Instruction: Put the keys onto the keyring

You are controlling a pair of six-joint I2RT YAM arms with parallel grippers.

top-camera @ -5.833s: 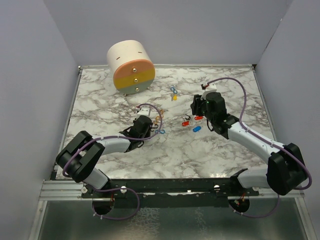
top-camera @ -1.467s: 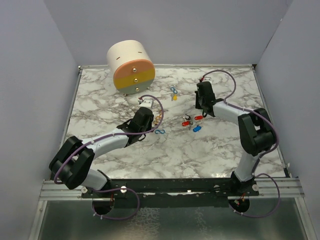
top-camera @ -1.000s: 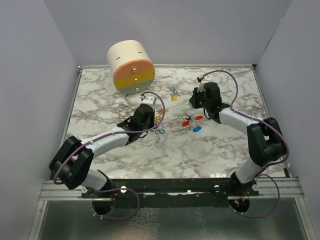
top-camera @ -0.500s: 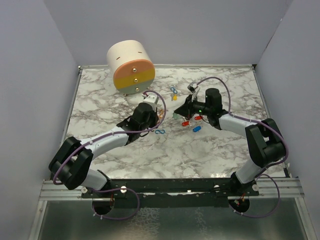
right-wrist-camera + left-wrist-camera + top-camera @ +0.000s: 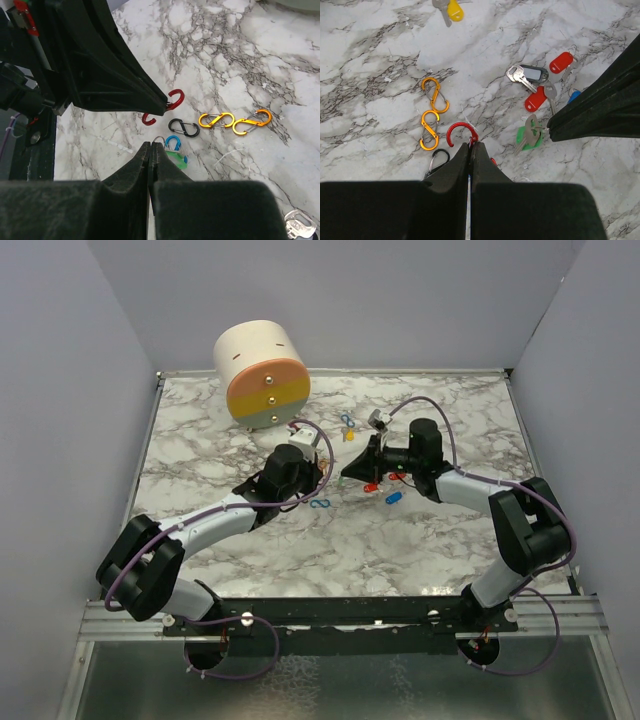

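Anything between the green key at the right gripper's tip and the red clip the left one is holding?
Nothing visible does. From the left wrist, only bare table lies between the green key and the red clip. A black clip and a blue clip lie on it close to that gap.

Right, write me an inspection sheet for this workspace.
Surface: marble table, flat.
Keys: yellow key, red keys, dark key and blue key lie loose; green key gripped.
Clutter: orange clips, black clip, round drum at the back.
Grippers: left gripper shut on red clip; right gripper shut on green key.
Cables: purple cables loop above both arms.
Surroundings: plain walls; nothing else seen.
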